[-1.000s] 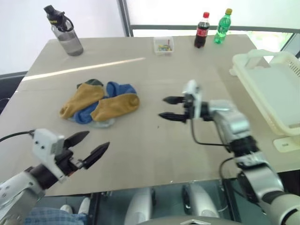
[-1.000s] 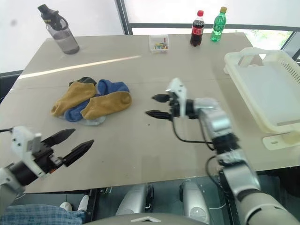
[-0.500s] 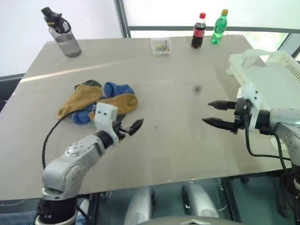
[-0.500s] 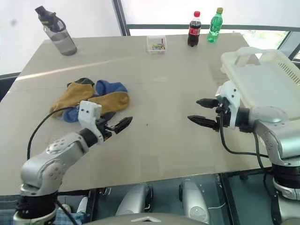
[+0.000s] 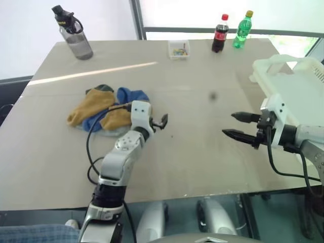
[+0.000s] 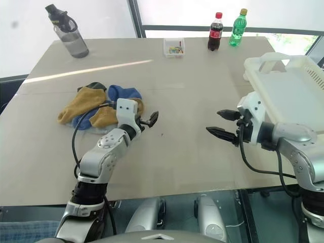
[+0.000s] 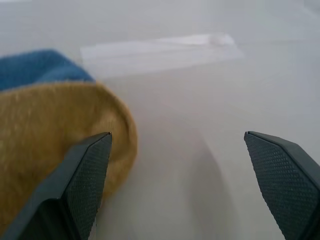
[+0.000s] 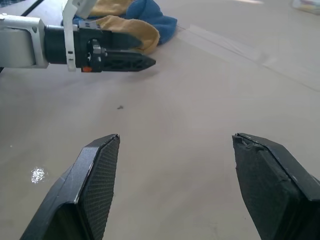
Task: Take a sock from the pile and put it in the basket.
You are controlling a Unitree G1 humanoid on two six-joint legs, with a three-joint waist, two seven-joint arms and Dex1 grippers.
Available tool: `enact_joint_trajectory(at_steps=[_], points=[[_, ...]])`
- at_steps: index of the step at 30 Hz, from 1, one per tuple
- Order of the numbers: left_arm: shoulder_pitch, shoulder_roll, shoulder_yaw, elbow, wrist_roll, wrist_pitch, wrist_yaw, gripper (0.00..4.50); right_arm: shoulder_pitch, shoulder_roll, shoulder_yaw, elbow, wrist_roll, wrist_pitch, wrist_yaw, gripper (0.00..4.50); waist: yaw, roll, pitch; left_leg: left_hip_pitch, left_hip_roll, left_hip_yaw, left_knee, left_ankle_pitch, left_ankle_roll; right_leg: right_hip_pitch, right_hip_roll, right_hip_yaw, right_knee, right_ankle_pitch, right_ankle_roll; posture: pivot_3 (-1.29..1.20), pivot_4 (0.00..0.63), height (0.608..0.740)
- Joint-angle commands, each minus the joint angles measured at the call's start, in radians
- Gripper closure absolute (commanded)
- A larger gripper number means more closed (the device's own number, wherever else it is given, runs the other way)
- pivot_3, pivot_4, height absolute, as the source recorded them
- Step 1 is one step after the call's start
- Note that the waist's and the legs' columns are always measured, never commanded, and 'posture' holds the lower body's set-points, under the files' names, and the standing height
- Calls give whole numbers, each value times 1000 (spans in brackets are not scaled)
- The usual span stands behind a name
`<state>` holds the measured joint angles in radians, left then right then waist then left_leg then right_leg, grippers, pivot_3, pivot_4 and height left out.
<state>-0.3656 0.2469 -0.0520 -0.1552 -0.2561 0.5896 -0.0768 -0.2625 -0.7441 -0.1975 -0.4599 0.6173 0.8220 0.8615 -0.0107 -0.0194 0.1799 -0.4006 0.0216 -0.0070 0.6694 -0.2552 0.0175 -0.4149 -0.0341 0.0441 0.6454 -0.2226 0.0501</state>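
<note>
On the surface (image 5: 202,152) I count, from left to right: one grey water bottle (image 5: 74,34), one pile (image 5: 104,109) of socks, one small clear box (image 5: 178,49), two soda bottles, a dark one (image 5: 219,34) and a green one (image 5: 242,30), and one cream-white basket (image 5: 298,91). In the pile there are two mustard-yellow socks, some blue sock (image 5: 132,95) and a small dark green piece (image 5: 104,88) at the back.

The left hand (image 5: 161,122) is just to the right of the pile, with its two black fingers wide apart and nothing between them. The sock (image 7: 55,145), the nearer yellow one, lies just left of this hand; in the left wrist view its rounded end is directly beside one finger (image 7: 82,185), but I cannot tell if they touch. The second yellow sock (image 5: 88,106) lies further left of the hand.

The right hand (image 5: 238,125) is over the bare surface, also spread wide and empty, pointing toward the left hand. The pile is well apart from it, on its left. The basket is just behind this hand and to its right.
</note>
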Motion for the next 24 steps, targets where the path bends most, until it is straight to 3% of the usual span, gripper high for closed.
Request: enact_joint_trajectory(at_steps=[1,8,11,19,24], points=[[-28,-5,-9,61,53,-62,-7,11,4,-18,-40,-42,22,-20,-13,821,1,0,0,0,0,0,0,0,0,0,0,0,0,0,0,0,150,740],[-77,-15,6,184,117,-96,-20,11,23,-29,-55,-56,35,-25,-33,821,1,0,0,0,0,0,0,0,0,0,0,0,0,0,0,0,150,740],[-90,-20,13,223,125,-92,-31,712,33,-32,-62,-65,42,-24,-43,821,1,0,0,0,0,0,0,0,0,0,0,0,0,0,0,0,150,740],[-78,-49,14,217,128,-68,-46,4328,49,-44,-67,-74,49,-30,-60,821,5,-1,-1,0,0,-1,0,0,0,1,0,-1,0,0,0,0,150,740],[-70,-71,16,168,111,-58,-61,4422,57,-49,-63,-70,49,-39,-63,821,6,-1,-1,0,0,-1,1,0,0,1,0,-1,0,0,0,0,150,740]])
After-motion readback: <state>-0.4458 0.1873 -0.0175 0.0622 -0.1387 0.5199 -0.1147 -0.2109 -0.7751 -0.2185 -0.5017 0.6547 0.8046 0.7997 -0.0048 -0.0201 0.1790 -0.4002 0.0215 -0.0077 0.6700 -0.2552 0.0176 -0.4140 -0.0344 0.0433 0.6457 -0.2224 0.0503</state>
